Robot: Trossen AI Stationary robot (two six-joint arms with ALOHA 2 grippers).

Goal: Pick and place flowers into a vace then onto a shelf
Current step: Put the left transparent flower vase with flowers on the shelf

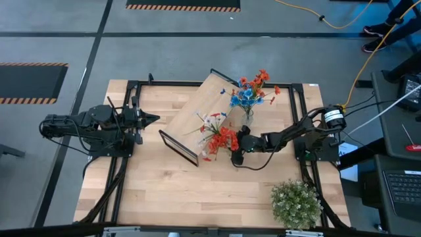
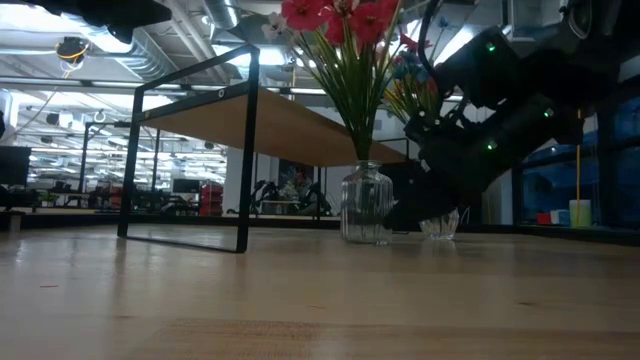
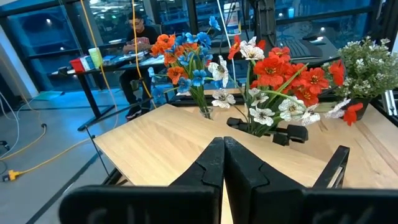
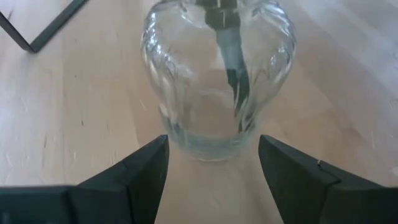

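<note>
A clear glass vase (image 4: 214, 81) with red and white flowers (image 1: 222, 138) stands on its base on the table, beside the near right corner of the shelf (image 1: 200, 105), a light-wood board on a black wire frame. My right gripper (image 4: 213, 148) is open and low at the table, with a finger on either side of the vase's base, just short of it. A second vase of blue and orange flowers (image 1: 248, 97) stands farther back. My left gripper (image 1: 150, 120) is shut and hovers left of the shelf.
A bushy green plant (image 1: 296, 203) stands at the table's near right corner. The shelf's black frame legs (image 2: 245, 160) stand on the table just left of the vase. Bare wood lies toward the near edge. A person sits at a desk beyond the table (image 3: 140, 37).
</note>
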